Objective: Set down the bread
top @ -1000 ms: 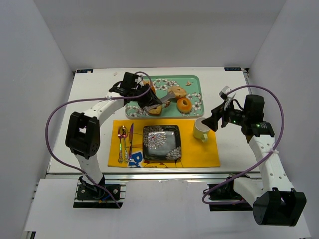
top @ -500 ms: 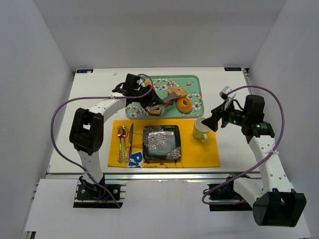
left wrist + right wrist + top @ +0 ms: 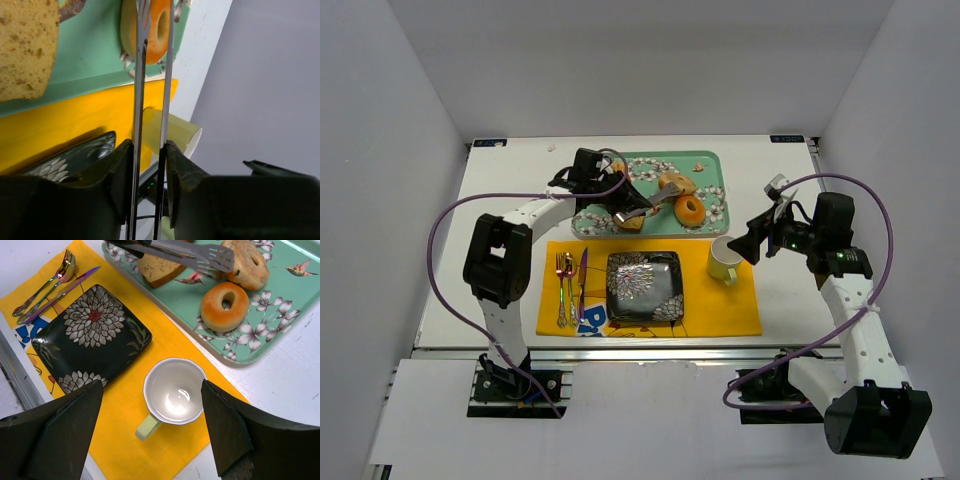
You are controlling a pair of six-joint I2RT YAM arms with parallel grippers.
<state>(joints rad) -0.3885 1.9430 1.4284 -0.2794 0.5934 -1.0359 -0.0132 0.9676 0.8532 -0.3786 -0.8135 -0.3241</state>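
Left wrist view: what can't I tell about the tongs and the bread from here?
- Tongs tips: cut off by the top edge of the left wrist view.
- Bread slice: cropped by that view's left and top edges. In the top view, the left gripper and tongs overlap it.
- Right wrist view: the bread's far end is hidden behind the tongs.

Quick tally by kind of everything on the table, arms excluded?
Bagels: 2
Bread slice: 1
Tongs: 1
Tray: 1
Plate: 1
Cup: 1
Placemat: 1
Cutlery pieces: 3
Pastry: 1
Total: 12
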